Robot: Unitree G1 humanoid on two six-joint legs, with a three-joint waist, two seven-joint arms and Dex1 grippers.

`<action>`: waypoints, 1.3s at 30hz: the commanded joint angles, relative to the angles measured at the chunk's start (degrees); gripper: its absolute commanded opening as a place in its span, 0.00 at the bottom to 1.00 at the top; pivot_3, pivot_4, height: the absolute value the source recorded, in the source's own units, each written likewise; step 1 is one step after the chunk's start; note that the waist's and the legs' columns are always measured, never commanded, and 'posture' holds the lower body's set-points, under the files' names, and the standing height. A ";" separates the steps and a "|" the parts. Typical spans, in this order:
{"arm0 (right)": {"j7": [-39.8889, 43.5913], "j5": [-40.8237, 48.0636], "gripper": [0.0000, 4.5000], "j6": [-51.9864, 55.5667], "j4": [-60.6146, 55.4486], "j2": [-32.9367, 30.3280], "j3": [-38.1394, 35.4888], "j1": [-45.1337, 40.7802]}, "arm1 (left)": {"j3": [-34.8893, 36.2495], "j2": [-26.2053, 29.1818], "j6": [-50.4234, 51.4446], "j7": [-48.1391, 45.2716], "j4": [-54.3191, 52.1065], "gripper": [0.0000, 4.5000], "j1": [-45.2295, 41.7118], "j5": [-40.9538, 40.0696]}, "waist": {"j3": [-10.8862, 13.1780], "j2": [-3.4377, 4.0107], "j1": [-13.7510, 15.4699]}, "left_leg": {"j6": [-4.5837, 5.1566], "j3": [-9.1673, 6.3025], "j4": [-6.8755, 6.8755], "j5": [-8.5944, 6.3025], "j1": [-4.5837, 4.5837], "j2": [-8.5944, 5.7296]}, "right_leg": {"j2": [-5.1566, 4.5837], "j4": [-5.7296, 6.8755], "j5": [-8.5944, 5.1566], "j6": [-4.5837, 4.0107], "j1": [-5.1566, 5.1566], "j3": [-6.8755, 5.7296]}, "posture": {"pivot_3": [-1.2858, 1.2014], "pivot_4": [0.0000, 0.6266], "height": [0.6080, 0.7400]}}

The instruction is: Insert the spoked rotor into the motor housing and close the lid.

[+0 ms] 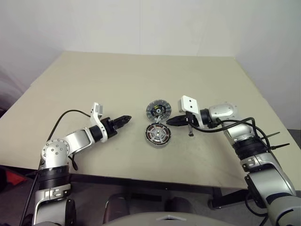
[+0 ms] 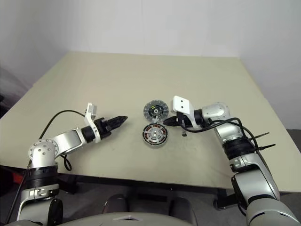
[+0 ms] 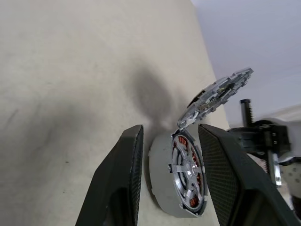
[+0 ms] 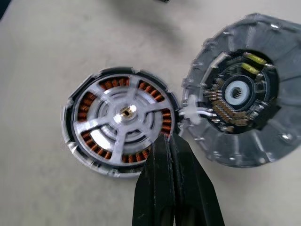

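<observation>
The motor housing (image 4: 68, 136) lies on the table with copper windings around its inside. The spoked rotor (image 4: 124, 112) sits in it, silver spokes facing up. The lid (image 4: 249, 136) stands tilted open at the housing's far edge, inner side with green-yellow parts showing, and white wires (image 4: 197, 113) join it to the housing. My right gripper (image 4: 164, 140) is shut and empty, its tip by the housing's rim near those wires. My left gripper (image 3: 170, 129) is open and empty, a little left of the housing and pointing at it.
The beige table (image 1: 94, 80) stretches wide around the parts, with its front edge close below both arms. A white wall rises behind the far edge. A black cable (image 1: 66, 115) loops over my left forearm.
</observation>
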 commanded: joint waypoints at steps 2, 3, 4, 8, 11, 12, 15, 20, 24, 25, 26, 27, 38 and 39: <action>4.62 -2.61 0.29 -5.88 -1.92 -1.69 2.28 -5.54 | -0.83 1.84 -1.13 -2.27 -1.98 0.45 -2.32 2.63 | 0.01 0.00 -0.05 | 0.02 0.00 0.01 -0.01 0.01 0.00 | 0.00 0.04 0.00 0.00 0.00 0.01 | 0.52 0.00 1.00; 4.56 -3.70 0.35 -8.06 -1.29 -1.72 2.85 -6.58 | -1.00 2.25 -1.18 -2.63 -2.30 0.45 -2.62 3.15 | 0.01 0.01 -0.08 | 0.03 0.00 0.02 -0.01 0.02 0.01 | 0.00 0.06 0.00 0.00 0.00 0.01 | 0.52 0.00 1.00; 5.31 -4.80 0.44 -10.52 -0.85 -1.95 3.76 -7.38 | -1.16 2.69 -1.23 -3.02 -2.65 0.45 -2.93 3.69 | 0.01 0.01 -0.09 | 0.03 0.00 0.02 -0.01 0.01 0.02 | 0.01 0.07 0.00 0.00 -0.01 0.01 | 0.52 0.00 1.00; 9.45 -5.91 0.59 -17.19 -1.49 -2.39 6.45 -9.02 | -0.94 3.74 -1.42 -4.26 -2.83 0.45 -3.93 5.08 | 0.00 -0.01 -0.03 | 0.03 0.00 0.03 -0.01 0.03 0.02 | 0.00 0.08 0.00 0.00 -0.01 0.00 | 0.52 0.00 1.00; 11.53 -6.17 0.59 -21.58 -1.68 -1.96 8.01 -10.51 | -0.48 3.89 -1.64 -4.46 -2.51 0.45 -4.06 5.55 | 0.01 0.00 -0.02 | 0.03 0.00 0.04 -0.01 -0.01 0.01 | -0.01 0.04 0.00 -0.01 -0.01 0.00 | 0.52 0.00 1.00; 12.29 -6.26 0.59 -22.63 -1.53 -1.92 8.64 -10.75 | -0.44 3.89 -1.68 -4.51 -2.47 0.45 -4.03 5.71 | 0.01 0.00 -0.05 | 0.03 0.00 0.06 -0.01 -0.02 0.00 | -0.01 0.04 0.00 -0.01 -0.03 0.00 | 0.52 0.00 1.00; 13.74 -7.61 0.59 -27.11 0.06 -2.75 11.22 -10.66 | -0.25 3.78 -1.71 -4.61 -2.59 0.45 -3.87 6.06 | 0.00 -0.01 -0.11 | 0.05 0.00 0.06 -0.02 -0.02 0.01 | 0.00 0.07 0.00 -0.01 -0.05 -0.01 | 0.52 0.00 1.00; 14.04 -7.57 0.59 -30.01 1.00 -3.68 13.27 -10.83 | 0.46 3.62 -1.95 -4.41 -2.89 0.45 -3.05 6.20 | 0.00 -0.02 -0.11 | 0.16 0.00 0.10 -0.08 -0.01 0.00 | -0.01 0.09 0.00 -0.01 -0.03 0.00 | 0.52 0.00 1.00; 13.15 -8.91 0.59 -32.04 2.25 -3.98 14.62 -10.08 | 0.80 3.51 -2.03 -4.24 -3.00 0.45 -2.93 6.33 | 0.00 -0.02 -0.17 | 0.17 0.00 0.10 -0.08 -0.02 0.02 | 0.01 0.11 0.00 -0.01 -0.03 0.00 | 0.52 0.00 1.00; 12.99 -9.20 0.59 -32.44 2.48 -4.04 14.90 -9.89 | 0.86 3.55 -2.05 -4.27 -2.96 0.45 -2.96 6.38 | 0.00 -0.02 -0.17 | 0.17 0.00 0.10 -0.09 -0.02 0.02 | 0.00 0.10 0.00 -0.01 -0.03 0.00 | 0.52 0.00 1.00; 12.67 -9.49 0.59 -32.82 2.86 -3.94 15.16 -9.79 | 0.94 3.55 -2.12 -4.27 -2.91 0.45 -2.97 6.43 | 0.00 -0.02 -0.18 | 0.17 0.00 0.10 -0.09 -0.02 0.02 | 0.00 0.10 0.00 -0.01 -0.03 0.00 | 0.52 0.00 1.00; 12.37 -9.67 0.59 -33.01 3.20 -3.76 15.41 -9.79 | 0.99 3.55 -2.18 -4.26 -2.89 0.45 -2.98 6.50 | 0.00 -0.02 -0.18 | 0.17 0.00 0.10 -0.09 -0.02 0.01 | 0.00 0.10 0.01 -0.01 -0.03 0.00 | 0.52 0.00 1.00; 11.04 -10.60 0.59 -32.92 2.37 -2.37 16.05 -7.99 | 1.70 3.57 -2.26 -4.31 -2.83 0.45 -2.78 7.23 | 0.00 -0.02 -0.56 | 0.20 0.00 0.10 -0.10 -0.03 0.01 | 0.00 0.11 0.01 -0.01 -0.03 0.00 | 0.52 0.00 1.00; 10.92 -10.67 0.59 -32.79 2.24 -2.21 16.08 -7.91 | 1.77 3.58 -2.30 -4.29 -2.74 0.45 -2.78 7.30 | 0.00 -0.02 -0.69 | 0.20 0.00 0.10 -0.10 -0.03 0.02 | 0.00 0.11 0.01 -0.01 -0.03 0.00 | 0.52 0.00 1.00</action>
